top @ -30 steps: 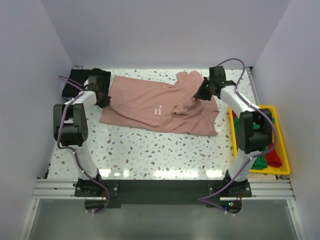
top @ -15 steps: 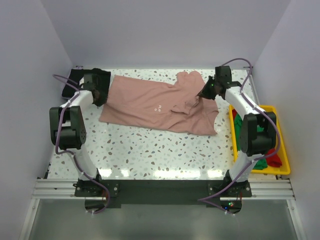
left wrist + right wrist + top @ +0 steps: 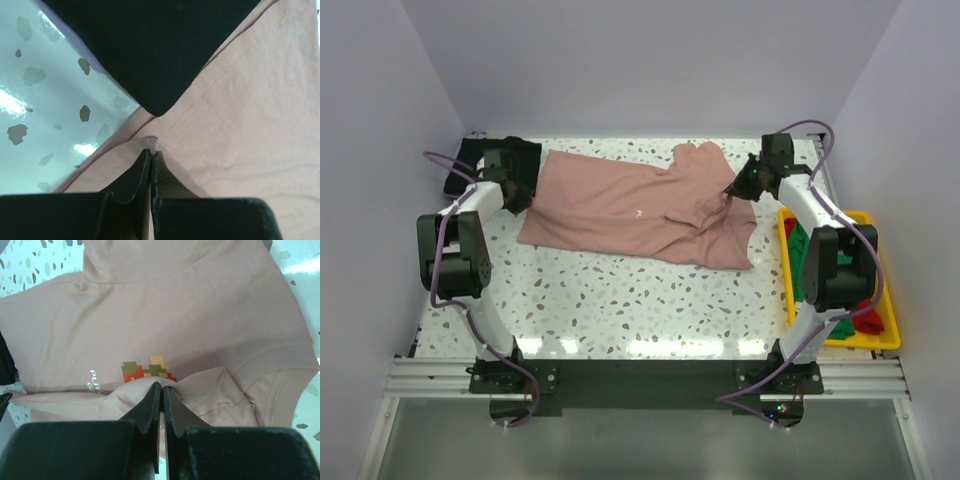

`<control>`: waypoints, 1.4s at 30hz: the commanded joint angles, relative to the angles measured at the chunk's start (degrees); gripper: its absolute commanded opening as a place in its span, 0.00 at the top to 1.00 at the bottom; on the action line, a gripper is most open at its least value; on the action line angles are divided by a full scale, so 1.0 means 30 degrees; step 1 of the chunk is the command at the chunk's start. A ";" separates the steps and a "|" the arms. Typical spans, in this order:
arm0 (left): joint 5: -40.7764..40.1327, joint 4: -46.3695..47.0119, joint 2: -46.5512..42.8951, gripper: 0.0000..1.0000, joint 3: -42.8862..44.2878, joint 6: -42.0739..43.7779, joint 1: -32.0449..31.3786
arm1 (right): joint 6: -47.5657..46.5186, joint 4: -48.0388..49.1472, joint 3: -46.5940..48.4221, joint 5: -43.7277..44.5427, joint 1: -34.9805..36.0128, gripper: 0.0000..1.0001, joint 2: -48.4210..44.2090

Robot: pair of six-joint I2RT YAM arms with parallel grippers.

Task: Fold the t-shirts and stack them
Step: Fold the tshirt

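Pink t-shirt point(image 3: 620, 205) long axis left-right, collar rightward; left pincer point(image 3: 151, 155) pinching hem, right pincer point(image 3: 162, 387) pinching chest fold.

We see the pink shirt point(image 3: 620, 205) spread out sideways, hem to the left and collar to the right. It is rumpled, with a raised fold crowding its pixel print and white lettering. The black shirt point(image 3: 150, 40) touches its left edge. A green shirt point(image 3: 800, 262) and a red shirt point(image 3: 868, 315) lie crumpled in the yellow bin point(image 3: 860, 343).
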 commanded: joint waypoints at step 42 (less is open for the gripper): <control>-0.2436 -0.0598 -0.5841 0.45 -0.5848 0.0572 0.0212 | -0.0752 -0.0034 -1.0055 0.3392 0.1108 0.52 -0.7892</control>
